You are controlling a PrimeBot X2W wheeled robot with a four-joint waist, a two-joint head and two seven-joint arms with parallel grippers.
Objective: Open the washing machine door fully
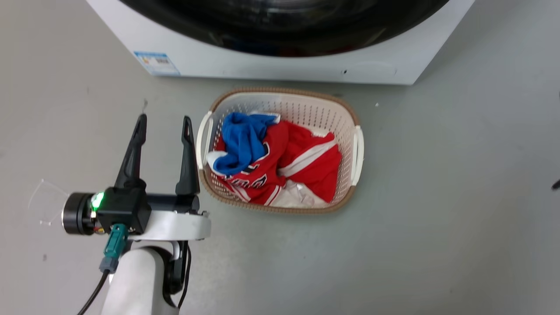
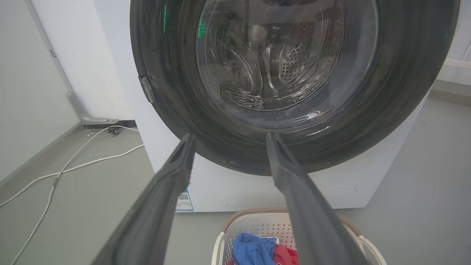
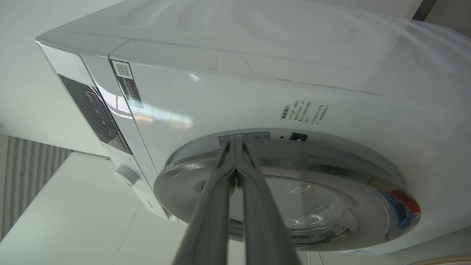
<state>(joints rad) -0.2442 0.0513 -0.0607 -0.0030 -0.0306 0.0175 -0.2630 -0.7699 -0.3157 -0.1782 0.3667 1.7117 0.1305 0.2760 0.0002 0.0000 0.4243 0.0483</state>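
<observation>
Off to the left of the washing machine [image 2: 228,191], a white cable [image 2: 73,165] trails across the floor [image 1: 437,218]. In front of the machine's left half hangs the left gripper [image 1: 164,119], its jaws spread wide with nothing between them. Seen along its fingers, they point at the lower part of the washing machine door [image 2: 386,92] without touching it. Low on the machine's left front corner is a small blue label [image 1: 156,63]. The door itself, a glossy black disc with a clear glass bowl [image 2: 272,55] in the middle, spans nearly the whole front and stands ajar, its right side swung a little out from the machine. On the floor just before the machine stands a white laundry basket [image 1: 356,153] holding red, blue and white clothes [image 1: 302,162]. Towards the machine's right side, the right gripper [image 3: 234,141] has its jaws pressed together, tips short of the door's rim. I cannot tell whether they pinch anything there.
</observation>
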